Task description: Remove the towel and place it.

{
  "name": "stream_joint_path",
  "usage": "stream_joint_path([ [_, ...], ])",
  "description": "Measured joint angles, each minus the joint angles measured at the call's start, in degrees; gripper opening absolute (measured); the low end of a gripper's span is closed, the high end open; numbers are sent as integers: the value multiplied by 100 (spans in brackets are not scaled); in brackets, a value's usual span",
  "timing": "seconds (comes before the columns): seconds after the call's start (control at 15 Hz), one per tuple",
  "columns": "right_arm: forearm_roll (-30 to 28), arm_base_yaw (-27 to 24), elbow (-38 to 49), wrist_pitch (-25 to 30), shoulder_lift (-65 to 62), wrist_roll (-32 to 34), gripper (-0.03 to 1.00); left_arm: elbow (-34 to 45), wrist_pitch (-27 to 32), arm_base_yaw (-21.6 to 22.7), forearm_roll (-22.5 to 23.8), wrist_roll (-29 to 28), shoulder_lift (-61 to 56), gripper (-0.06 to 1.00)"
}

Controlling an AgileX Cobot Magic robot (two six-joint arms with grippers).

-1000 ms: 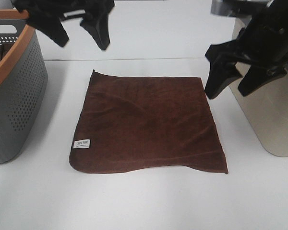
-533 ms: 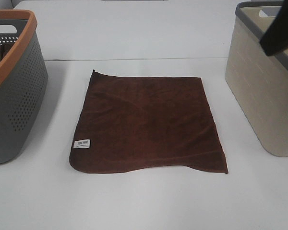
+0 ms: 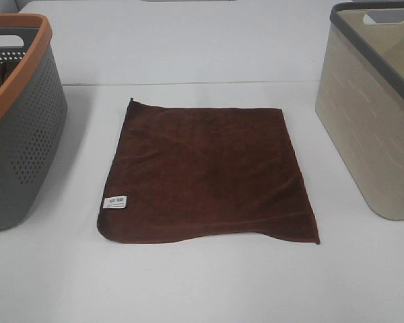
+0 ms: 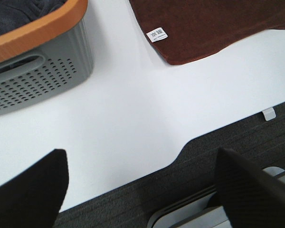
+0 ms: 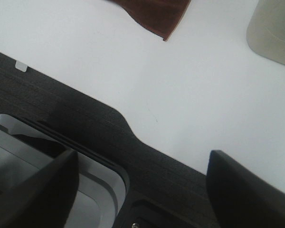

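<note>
This is looking like a lab test bench. A bare white table (image 3: 209,47) is sitting over dark carpet (image 4: 237,142). Two laundry baskets, grey (image 3: 20,148) and beige (image 3: 374,121), are flanking it.

Bright, even overhead light; white table (image 3: 209,282) near washed out. Soft shadows w/ baskets. Wrist views: fingertips blurred, out of focus.

Both baskets (image 3: 13,134) cut off

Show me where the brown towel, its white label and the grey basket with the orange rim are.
brown towel (image 3: 205,175), exterior high view, middle of the cloth.
white label (image 3: 114,202), exterior high view, centre of the tag.
grey basket (image 3: 20,141), exterior high view, perforated side wall.
</note>
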Motion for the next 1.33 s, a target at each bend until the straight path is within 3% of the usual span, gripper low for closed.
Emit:
stream_joint_path([
  [0.27, -143, 0, 510, -304, -1690, -109, 71, 928, -223, 0, -126, 676, -1730, 79],
  [0.47, -143, 0, 699, -676, -2498, -246, 71, 1312, -367, 0, -361, 877, -2355, 79],
  [0.8, -143, 0, 710, -739, -2613, -286, 71, 1547, -871, 0, -516, 1421, -2469, 79],
  [1.33, -143, 0, 710, -739, -2613, -286, 71, 1547, -905, 0, -533, 1444, -2469, 79],
])
